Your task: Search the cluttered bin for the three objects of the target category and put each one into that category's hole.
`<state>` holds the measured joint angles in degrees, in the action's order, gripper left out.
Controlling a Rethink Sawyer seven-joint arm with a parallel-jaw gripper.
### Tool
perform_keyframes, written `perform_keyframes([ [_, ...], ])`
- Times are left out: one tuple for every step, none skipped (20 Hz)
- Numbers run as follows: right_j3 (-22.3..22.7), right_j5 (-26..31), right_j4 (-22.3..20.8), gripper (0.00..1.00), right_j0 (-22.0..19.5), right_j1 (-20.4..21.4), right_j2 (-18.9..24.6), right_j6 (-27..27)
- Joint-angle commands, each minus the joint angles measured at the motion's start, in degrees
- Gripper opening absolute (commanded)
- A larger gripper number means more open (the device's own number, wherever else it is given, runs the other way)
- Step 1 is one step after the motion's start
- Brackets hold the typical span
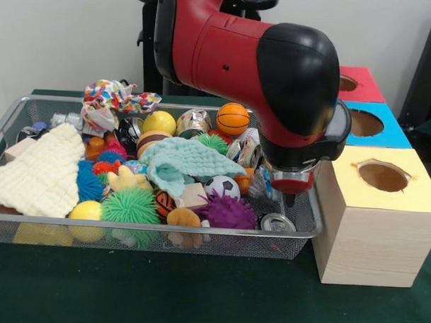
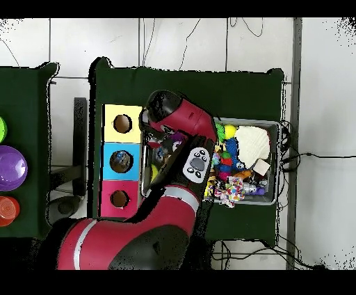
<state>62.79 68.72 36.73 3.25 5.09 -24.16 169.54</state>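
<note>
A wire mesh bin (image 1: 298, 239) (image 2: 279, 149) holds a heap of toys. Among them are an orange basketball (image 1: 232, 118), a yellow ball (image 1: 159, 122), a small soccer ball (image 1: 222, 186), a purple spiky ball (image 1: 228, 213), a green spiky ball (image 1: 131, 204), a teal cloth (image 1: 180, 160), a cream cloth (image 1: 38, 173) and silver cans (image 1: 277, 222) (image 1: 193, 121). My gripper (image 1: 291, 198) hangs low over the bin's right end, just above the lying can. The arm hides it in the overhead view. Beside the bin stand three boxes with holes: yellow (image 1: 383, 176) (image 2: 122, 124), blue (image 1: 365, 124) (image 2: 122, 161) and red (image 1: 350, 83) (image 2: 119, 199).
The big red and black arm (image 1: 261, 64) (image 2: 174, 188) covers the bin's end nearest the boxes. A crumpled colourful cloth (image 1: 115, 98) sits at the bin's back. On a side table lie a purple round thing (image 2: 10, 167) and an orange one (image 2: 5, 209).
</note>
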Motion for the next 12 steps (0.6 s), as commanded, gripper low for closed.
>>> perform_keyframes([
  [8.89, -11.18, 1.13, 1.00, -1.72, 0.64, 9.92, -2.52],
  [8.88, -12.16, 0.61, 1.00, -1.74, 0.33, 10.04, -2.57],
  [8.72, -12.94, -0.10, 1.00, -1.71, 0.01, 9.93, -2.58],
  [8.39, -13.57, -1.13, 1.00, -1.56, -0.47, 9.62, -2.55],
  [8.11, -14.79, -2.36, 1.00, -1.31, -1.05, 9.10, -2.49],
  [7.73, -16.26, -3.64, 1.00, -0.96, -1.66, 8.35, -2.46],
  [7.26, -17.52, -4.69, 1.00, -0.53, -2.25, 7.62, -2.00],
  [6.87, -19.29, -5.66, 1.00, -0.09, -2.77, 6.98, -1.62],
  [6.22, -20.34, -6.75, 1.00, 0.47, -3.38, 6.04, -1.18],
  [5.57, -21.40, -7.83, 1.00, 1.04, -3.99, 5.10, -0.73],
  [4.94, -22.14, -8.92, 1.00, 1.73, -4.51, 4.07, -0.04],
  [4.49, -22.63, -9.78, 1.00, 2.26, -4.91, 3.25, 0.58],
])
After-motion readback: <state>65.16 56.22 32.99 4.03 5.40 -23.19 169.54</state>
